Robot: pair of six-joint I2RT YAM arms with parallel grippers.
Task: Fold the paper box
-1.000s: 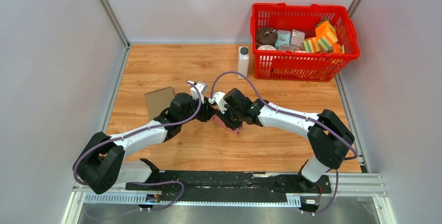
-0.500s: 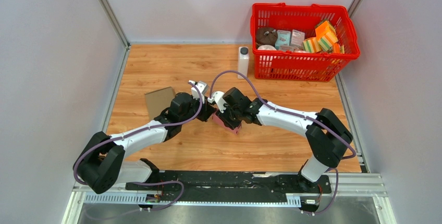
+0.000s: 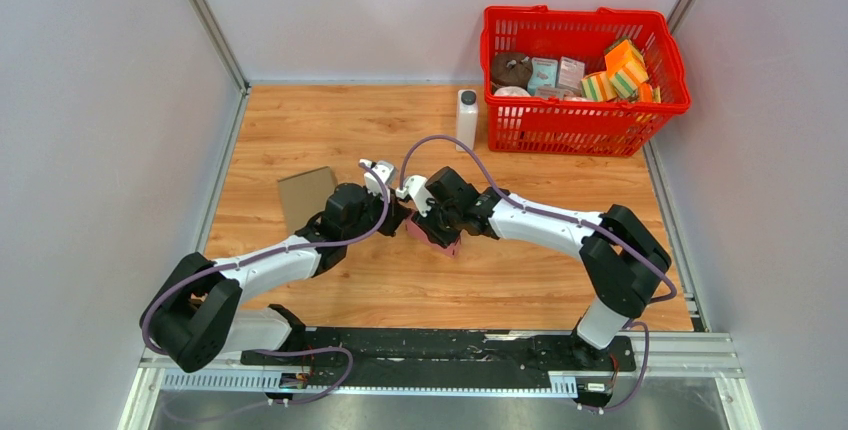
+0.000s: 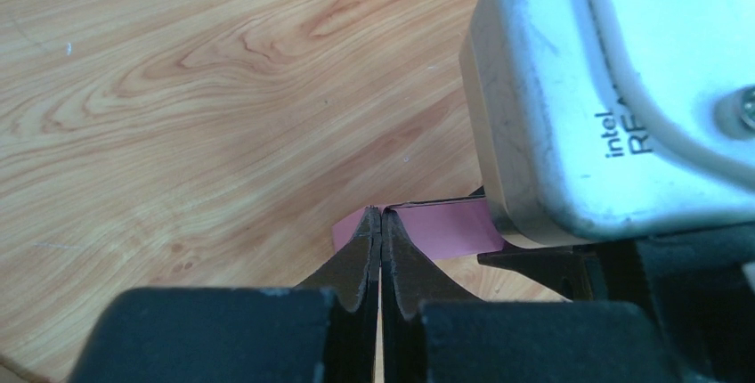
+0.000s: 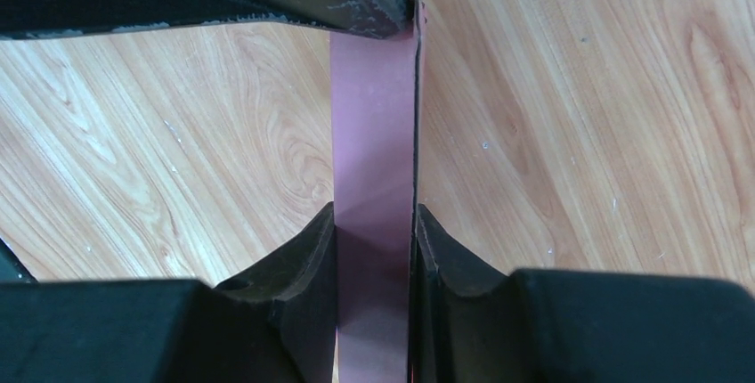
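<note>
Paper box [image 3: 437,236] pinched at its edge by left tool [image 4: 381,215]; right tool [image 5: 375,215] clasps its body.

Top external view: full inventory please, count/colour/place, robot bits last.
paper box: 1, pink, table centre, between both arms' jaws
cardboard piece: 1, brown, flat on table, left of the left wrist
bottle: 1, white with dark cap, upright, just left of basket
basket: 1, red plastic, far right corner
sponges: several, yellow/orange/green, in basket, right side
small boxes: 2, pale, in basket, middle
table: 1, light wood
left arm: 1, white and black, purple cable; jaws shut on paper box edge
right arm: 1, same colours; jaws shut on paper box
</note>
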